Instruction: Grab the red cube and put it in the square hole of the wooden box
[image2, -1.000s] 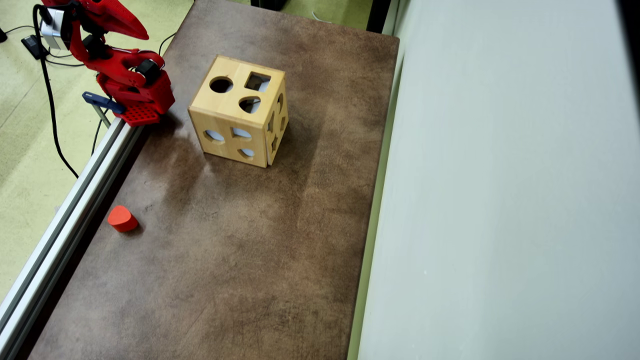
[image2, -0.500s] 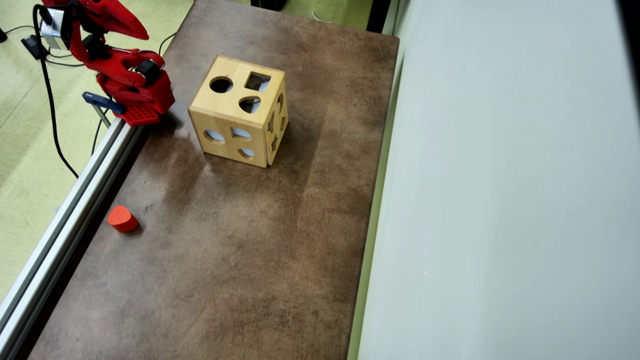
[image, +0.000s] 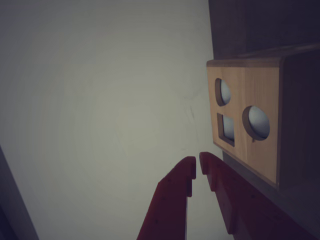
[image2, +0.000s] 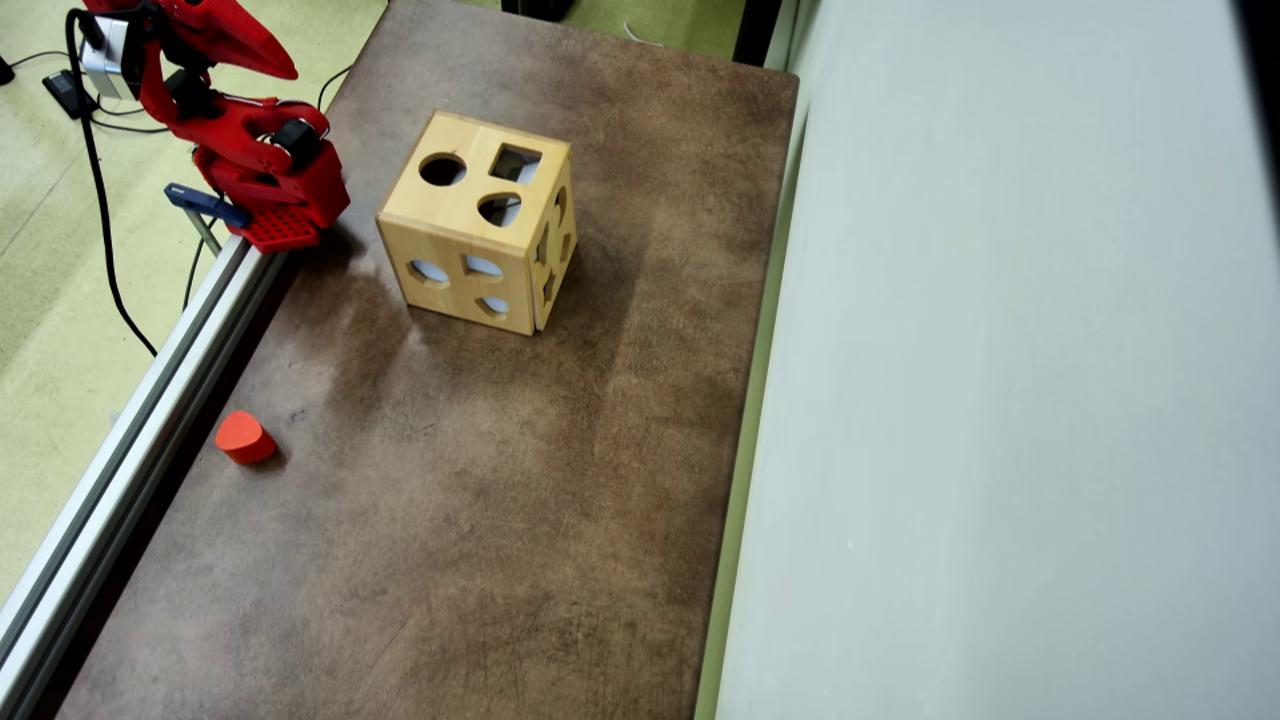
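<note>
Nothing shifts over the past sec: the wooden box sits on the brown table, square hole up top, and the arm stays folded at the top-left corner in the overhead view. No red cube shows; probably it's already inside, or out of frame. Only an orange-red rounded block lies nr the rail, well apart from the gripper, its tips nearly together and empty.
</note>
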